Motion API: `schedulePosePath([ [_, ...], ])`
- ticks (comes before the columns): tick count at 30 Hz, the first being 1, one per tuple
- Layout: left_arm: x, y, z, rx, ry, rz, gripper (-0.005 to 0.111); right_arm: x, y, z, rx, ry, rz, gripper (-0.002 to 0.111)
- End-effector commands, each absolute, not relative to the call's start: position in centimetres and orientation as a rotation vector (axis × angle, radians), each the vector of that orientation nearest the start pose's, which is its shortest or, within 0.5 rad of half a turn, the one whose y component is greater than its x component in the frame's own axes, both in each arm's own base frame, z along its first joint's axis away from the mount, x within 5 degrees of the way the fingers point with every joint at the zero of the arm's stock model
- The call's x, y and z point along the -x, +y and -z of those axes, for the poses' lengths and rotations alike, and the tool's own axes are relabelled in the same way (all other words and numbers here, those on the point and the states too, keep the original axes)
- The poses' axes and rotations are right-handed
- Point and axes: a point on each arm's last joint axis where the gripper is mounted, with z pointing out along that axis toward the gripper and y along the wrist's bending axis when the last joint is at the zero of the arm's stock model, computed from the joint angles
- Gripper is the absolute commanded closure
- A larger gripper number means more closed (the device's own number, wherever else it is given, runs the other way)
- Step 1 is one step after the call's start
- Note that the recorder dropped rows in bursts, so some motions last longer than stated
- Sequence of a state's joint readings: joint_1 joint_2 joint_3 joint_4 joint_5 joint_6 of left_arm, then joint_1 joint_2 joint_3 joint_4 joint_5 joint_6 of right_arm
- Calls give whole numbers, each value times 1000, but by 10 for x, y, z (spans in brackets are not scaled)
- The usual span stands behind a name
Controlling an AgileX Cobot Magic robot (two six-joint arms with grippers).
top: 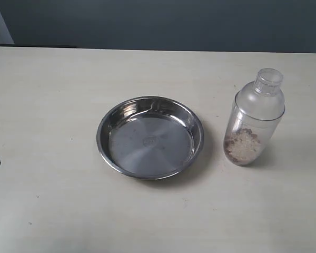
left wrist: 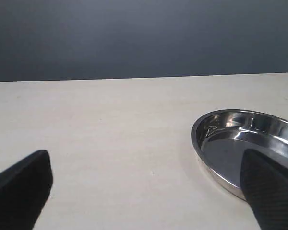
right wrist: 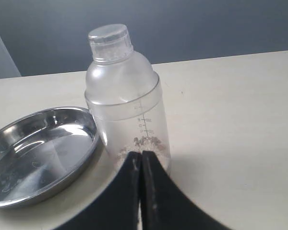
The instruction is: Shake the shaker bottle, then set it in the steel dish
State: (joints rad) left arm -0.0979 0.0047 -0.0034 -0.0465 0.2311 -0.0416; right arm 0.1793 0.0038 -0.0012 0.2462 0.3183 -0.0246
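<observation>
I see the shaker bottle [top: 254, 118] standing upright on the table [top: 52, 95], cap up and long axis vertical, just right of the steel dish [top: 101, 142] without touching it. My right gripper [right wrist: 141, 163] is pinched together on nothing, and my left gripper [left wrist: 146, 158] gapes wide beside the dish.

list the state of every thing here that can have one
shaker bottle, upright on the table, cap on, grains lying at the bottom, not held
steel dish, flat on the table, empty
left end effector, open, empty
right end effector, shut, holding nothing
</observation>
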Motion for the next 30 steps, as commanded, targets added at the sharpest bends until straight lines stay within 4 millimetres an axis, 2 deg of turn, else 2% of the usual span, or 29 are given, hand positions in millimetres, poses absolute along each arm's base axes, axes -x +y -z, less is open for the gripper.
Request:
schedulePosePath([
  [1,-55,-5,-193,-55,1710,99,5,-52,16,-186,29,1796,-345,109],
  [6,-56,-4,-196,-127,1670,3,5,-52,16,-186,29,1796,-345,109],
  [10,-56,-7,-203,29,1595,201,5,-52,16,-186,29,1796,-345,109],
  [16,-55,-5,-219,96,1426,258,5,-52,16,-186,29,1796,-345,109],
  [20,-55,-4,-220,100,1411,264,5,-52,16,-186,29,1796,-345,109],
  [30,-55,-4,-219,245,1411,420,5,-52,16,-186,29,1796,-345,109],
])
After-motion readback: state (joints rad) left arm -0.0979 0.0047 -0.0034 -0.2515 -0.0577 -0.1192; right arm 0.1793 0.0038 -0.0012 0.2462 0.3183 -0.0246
